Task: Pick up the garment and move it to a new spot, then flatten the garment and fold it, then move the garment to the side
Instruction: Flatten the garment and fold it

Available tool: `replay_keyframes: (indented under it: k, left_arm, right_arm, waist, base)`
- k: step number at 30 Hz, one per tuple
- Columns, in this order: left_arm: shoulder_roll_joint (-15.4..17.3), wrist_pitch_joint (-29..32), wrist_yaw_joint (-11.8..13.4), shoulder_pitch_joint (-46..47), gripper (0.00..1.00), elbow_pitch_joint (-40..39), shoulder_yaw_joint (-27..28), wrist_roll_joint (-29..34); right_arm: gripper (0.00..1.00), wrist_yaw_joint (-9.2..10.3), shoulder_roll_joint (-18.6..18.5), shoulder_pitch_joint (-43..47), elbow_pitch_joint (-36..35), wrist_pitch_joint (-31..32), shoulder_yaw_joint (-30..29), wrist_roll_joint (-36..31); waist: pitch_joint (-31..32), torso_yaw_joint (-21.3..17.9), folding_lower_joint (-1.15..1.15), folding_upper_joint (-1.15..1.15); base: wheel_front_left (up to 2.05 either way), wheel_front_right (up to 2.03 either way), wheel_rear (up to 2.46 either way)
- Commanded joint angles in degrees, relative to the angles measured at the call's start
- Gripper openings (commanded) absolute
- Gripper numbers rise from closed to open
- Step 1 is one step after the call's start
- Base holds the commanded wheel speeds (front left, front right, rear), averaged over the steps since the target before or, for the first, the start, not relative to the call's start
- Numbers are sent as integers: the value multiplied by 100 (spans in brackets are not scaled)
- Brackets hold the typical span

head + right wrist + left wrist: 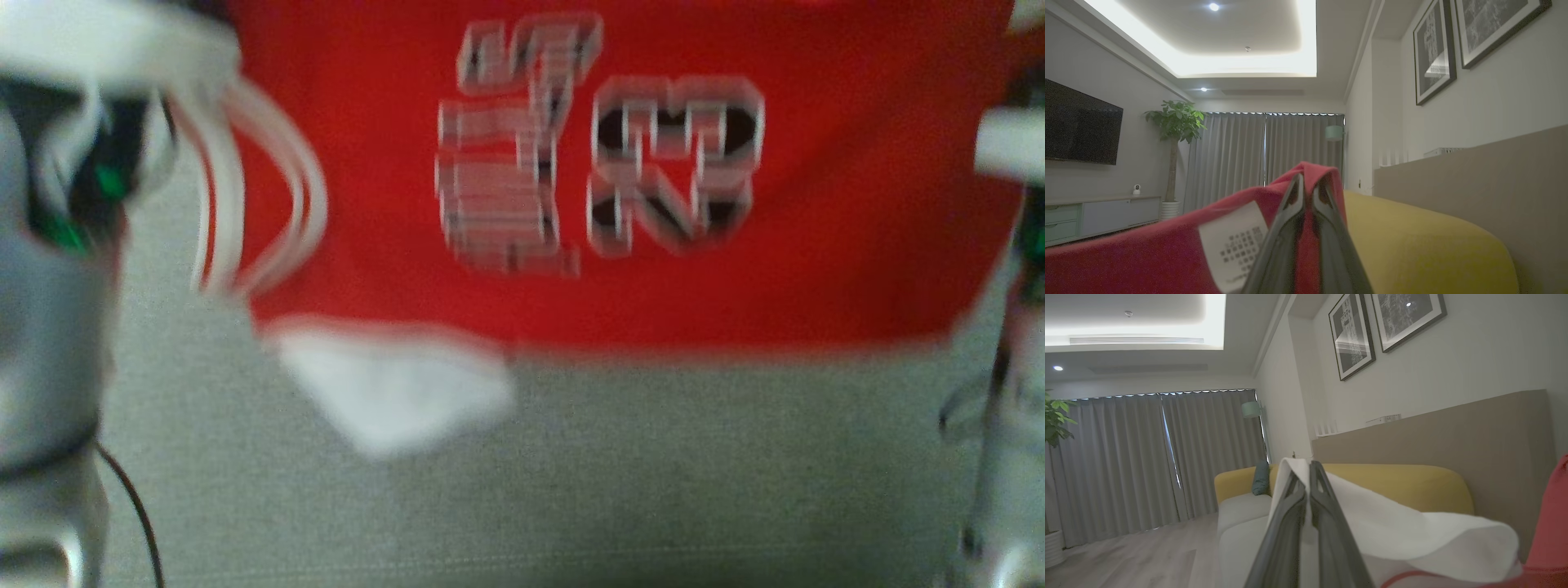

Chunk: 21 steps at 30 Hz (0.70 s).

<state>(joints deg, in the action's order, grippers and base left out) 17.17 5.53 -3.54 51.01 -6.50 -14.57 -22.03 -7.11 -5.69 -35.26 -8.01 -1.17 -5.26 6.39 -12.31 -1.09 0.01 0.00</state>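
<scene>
**Grey upholstery, red jersey pinched at both ends**

Grey woven upholstery (571,474) lies across the lower head view, blurred. The red jersey (816,245) with its printed number spreads above it, a white part at its lower left.

From the left wrist, left to right: a potted plant (1055,412), grey curtains (1167,457), a floor lamp (1250,409), a teal cushion (1260,477) on the yellow-backed sofa (1392,486), and framed prints (1351,335) above a beige wall panel (1453,433). The left gripper (1308,465) is pressed closed on white cloth of the jersey.

From the right wrist, a wall television (1081,126) and a low cabinet (1098,216) stand at left. The right gripper (1308,179) is clamped on red cloth beside a white label (1233,241).
</scene>
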Motion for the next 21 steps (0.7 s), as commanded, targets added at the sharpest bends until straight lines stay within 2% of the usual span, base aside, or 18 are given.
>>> replay_keyframes:
  k: [1,5,9,10,14,21]
  left_arm:
    - [270,3,-31,667,0,128,174,146]
    - [144,-368,-18,1925,0,1359,95,491]
    - [-51,-1045,137,2771,0,2453,-23,865]
    - [-51,-1045,137,2771,0,2453,-23,865]
    - [-398,-1561,155,2912,0,3217,-80,777]
    - [-696,-1990,-29,2043,0,3713,-148,506]
  right_arm:
    - [0,-37,11,-640,139,-125,220,-88]
    - [0,-37,96,-2081,1655,-725,302,-531]
    - [0,-37,196,-3048,3107,-1146,30,-1158]
    - [0,-37,196,-3048,3107,-1146,30,-1158]
    - [0,-37,257,-3409,4148,-1305,-229,-1575]
    - [0,-37,277,-3181,5446,-1378,-615,-1959]
  waist:
    - [-464,-41,-1,0]
    - [-778,-113,-1,0]
    - [-942,-77,-1,0]
    - [-942,-77,-1,0]
    - [-1272,78,-1,0]
    - [-1804,356,-1,0]
  base:
    - [0,0,0]
    - [0,0,0]
    - [0,0,0]
    - [0,0,0]
    - [0,0,0]
    - [0,0,0]
